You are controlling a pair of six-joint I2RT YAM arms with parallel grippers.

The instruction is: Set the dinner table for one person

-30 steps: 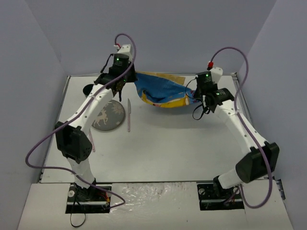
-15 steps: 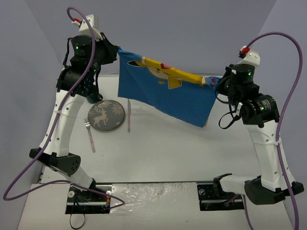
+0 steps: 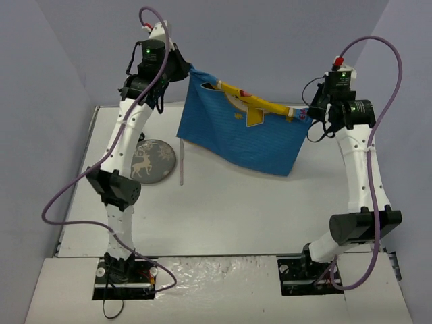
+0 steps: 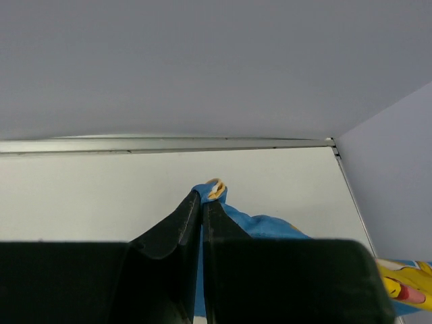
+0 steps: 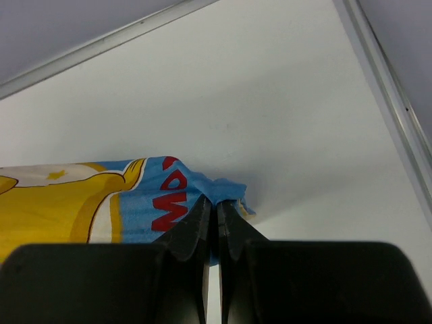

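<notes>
The blue cartoon-printed placemat (image 3: pixel 236 135) hangs stretched in the air between both grippers, above the far half of the white dinner table (image 3: pixel 229 209). My left gripper (image 3: pixel 190 69) is shut on its left top corner (image 4: pixel 214 190). My right gripper (image 3: pixel 307 115) is shut on its right top corner (image 5: pixel 223 191). The cloth's top edge is folded over, showing yellow print, and its lower edge hangs free. A round grey plate (image 3: pixel 152 162) with a deer print lies on the table at the left. A pale knife (image 3: pixel 181 162) lies just right of the plate.
The table has thin metal edging (image 3: pixel 77 182) and grey walls on three sides. The left arm's elbow (image 3: pixel 116 187) hangs over the table left of the plate and hides that spot. The arm bases sit at the near edge.
Both arms spread the placemat out. Since half a second ago the left gripper has moved right and the right gripper slightly back. The fork left of the plate is now hidden.
</notes>
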